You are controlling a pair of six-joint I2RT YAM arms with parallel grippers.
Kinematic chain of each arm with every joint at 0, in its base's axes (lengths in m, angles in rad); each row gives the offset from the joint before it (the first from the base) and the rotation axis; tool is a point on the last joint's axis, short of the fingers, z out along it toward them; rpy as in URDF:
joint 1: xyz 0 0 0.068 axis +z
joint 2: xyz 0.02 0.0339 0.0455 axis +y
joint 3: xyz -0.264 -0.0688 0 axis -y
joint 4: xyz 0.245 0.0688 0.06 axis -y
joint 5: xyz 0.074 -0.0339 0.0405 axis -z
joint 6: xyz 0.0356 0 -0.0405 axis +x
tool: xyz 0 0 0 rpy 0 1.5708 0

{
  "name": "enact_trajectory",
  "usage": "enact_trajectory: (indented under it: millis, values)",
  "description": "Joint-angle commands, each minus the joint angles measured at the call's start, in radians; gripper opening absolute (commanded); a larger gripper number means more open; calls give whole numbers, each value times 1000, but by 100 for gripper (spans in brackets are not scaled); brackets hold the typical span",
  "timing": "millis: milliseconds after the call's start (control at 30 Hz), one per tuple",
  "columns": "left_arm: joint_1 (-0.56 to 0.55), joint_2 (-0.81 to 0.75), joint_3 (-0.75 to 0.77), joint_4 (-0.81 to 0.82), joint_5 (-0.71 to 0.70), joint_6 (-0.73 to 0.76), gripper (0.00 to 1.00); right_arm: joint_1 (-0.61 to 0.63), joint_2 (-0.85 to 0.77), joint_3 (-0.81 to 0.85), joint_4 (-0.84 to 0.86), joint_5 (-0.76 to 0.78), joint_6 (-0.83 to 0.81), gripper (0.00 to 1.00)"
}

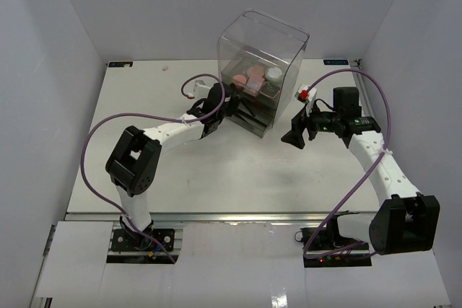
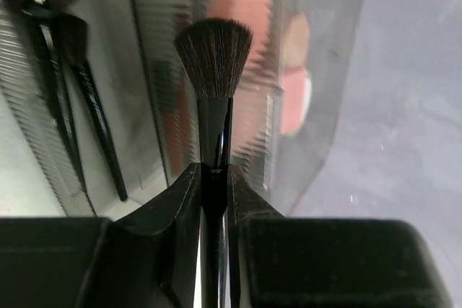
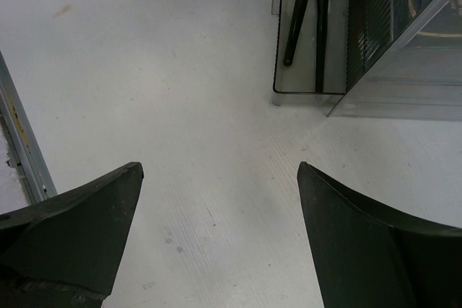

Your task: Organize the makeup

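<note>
My left gripper (image 2: 214, 171) is shut on the black handle of a makeup brush (image 2: 214, 55), whose dark bristles point at the ribbed front of the clear box (image 2: 317, 70). In the top view, the left gripper (image 1: 229, 106) sits at the box's left front corner, by the pulled-out bottom drawer (image 1: 254, 122). Two more black brushes (image 2: 86, 113) lie in that drawer (image 3: 310, 70); the left wrist view shows them as brushes (image 3: 307, 12). Pink compacts (image 1: 255, 76) and a white jar (image 1: 274, 73) rest higher inside the box. My right gripper (image 1: 296, 136) hangs open over bare table (image 3: 216, 106), holding nothing.
The tall clear box (image 1: 263, 63) stands at the back centre of the white table (image 1: 144, 171). White walls enclose the left, back and right sides. A metal rail (image 3: 22, 142) runs along the near edge. A purple cable (image 1: 364, 171) loops beside the right arm.
</note>
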Motion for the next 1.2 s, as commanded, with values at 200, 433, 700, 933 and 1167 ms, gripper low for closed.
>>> enact_trajectory:
  millis: [200, 433, 700, 933, 1167]
  values:
    - [-48, 25, 31, -106, -201, -131, 0, -10, -11, -3, 28, -29, 5, 94]
    - [-48, 121, 135, -144, -216, -107, 2, -16, -8, -4, 26, -27, 5, 94]
    - [-45, 165, 182, -121, -205, -31, 57, -22, -6, -5, 26, -29, 5, 94]
    - [-45, 126, 148, -40, -159, 54, 74, -23, -5, -11, 22, -44, -9, 94]
    - [-41, -97, -1, 166, 17, 352, 70, -20, -26, -38, -85, -255, -213, 83]
